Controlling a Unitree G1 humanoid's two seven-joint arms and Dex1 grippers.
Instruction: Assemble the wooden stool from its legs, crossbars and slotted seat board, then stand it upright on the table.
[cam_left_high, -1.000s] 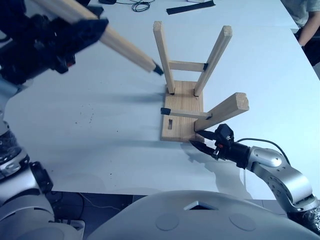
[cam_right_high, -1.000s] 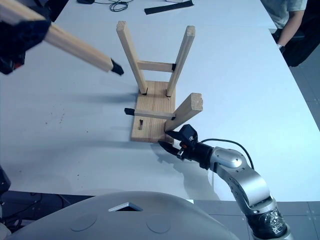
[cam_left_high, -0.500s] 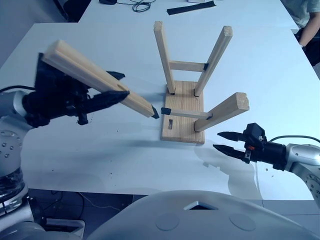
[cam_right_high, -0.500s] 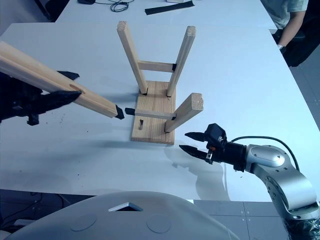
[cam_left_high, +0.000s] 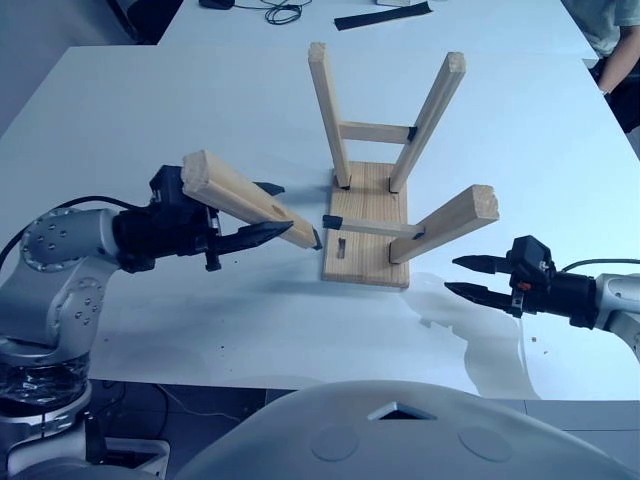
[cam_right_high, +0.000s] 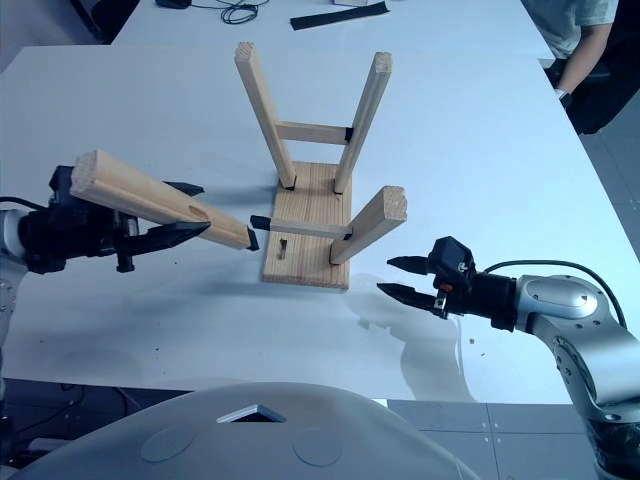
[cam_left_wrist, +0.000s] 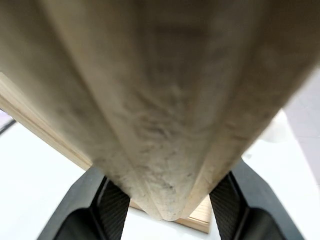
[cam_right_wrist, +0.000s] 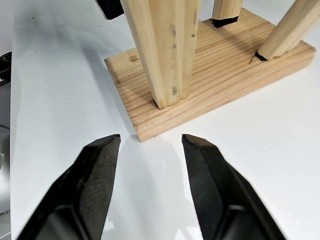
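Left gripper (cam_left_high: 268, 210) is clamped around a loose wooden leg (cam_left_high: 245, 200), held above the table (cam_left_high: 200, 100) to the left of the stool parts. The leg slopes down to the right, and its black-tipped end sits just beside the free black end of the near crossbar (cam_left_high: 370, 227); whether the two touch cannot be told.

The slotted seat board (cam_left_high: 355, 262) lies flat near the middle of the table. Two legs stand up from its far end, the left one (cam_left_high: 328, 115) and the right one (cam_left_high: 428, 120), joined by the far crossbar (cam_left_high: 375, 132). A third leg (cam_left_high: 445, 225) rises from the near right part of the board and leans out to the right, with the near crossbar running left from it. An open slot (cam_left_high: 341, 246) shows in the near left part of the board.

Right gripper (cam_left_high: 455, 275) hovers low over the table just right of the board's near right corner, apart from it, its fingers (cam_right_wrist: 100, 165) spread and holding nothing.
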